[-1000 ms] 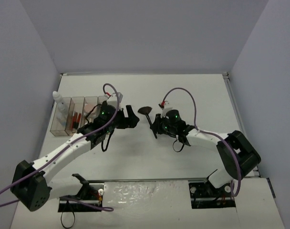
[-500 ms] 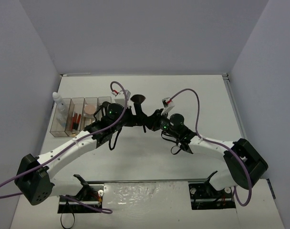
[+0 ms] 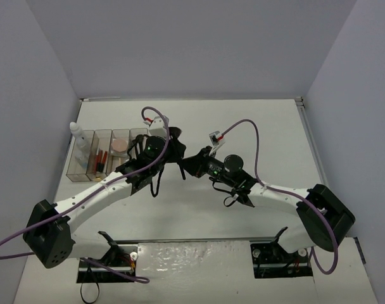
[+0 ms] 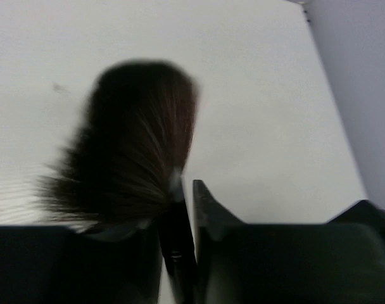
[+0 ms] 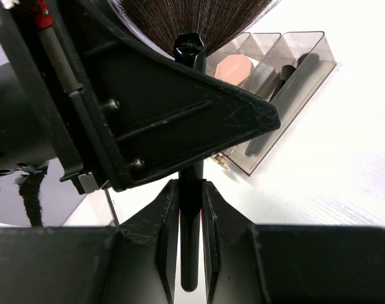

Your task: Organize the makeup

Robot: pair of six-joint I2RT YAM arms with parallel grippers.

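In the last second the right arm had swung left across the table [image 3: 243,120], carrying the brush [image 4: 132,145] over to the left arm, so that the two arms now met near the middle. The table was plain white, boxed in by bare pale grey-lilac walls [image 3: 192,50], and purple cables [image 3: 256,136] looped above both wrists.

The left end effector [image 3: 175,147] was pressed together on the brush just under its dark fan of bristles. The right end effector [image 5: 191,190] pinched the black handle lower down, its fingers [image 5: 167,215] snug on either side. The brush was thus held off the table between the two.

A row of clear bins [image 3: 72,170] stood just left of the meeting point. It held a white bottle [image 3: 79,135], red pencils [image 3: 101,156] and a pink compact [image 3: 119,145].
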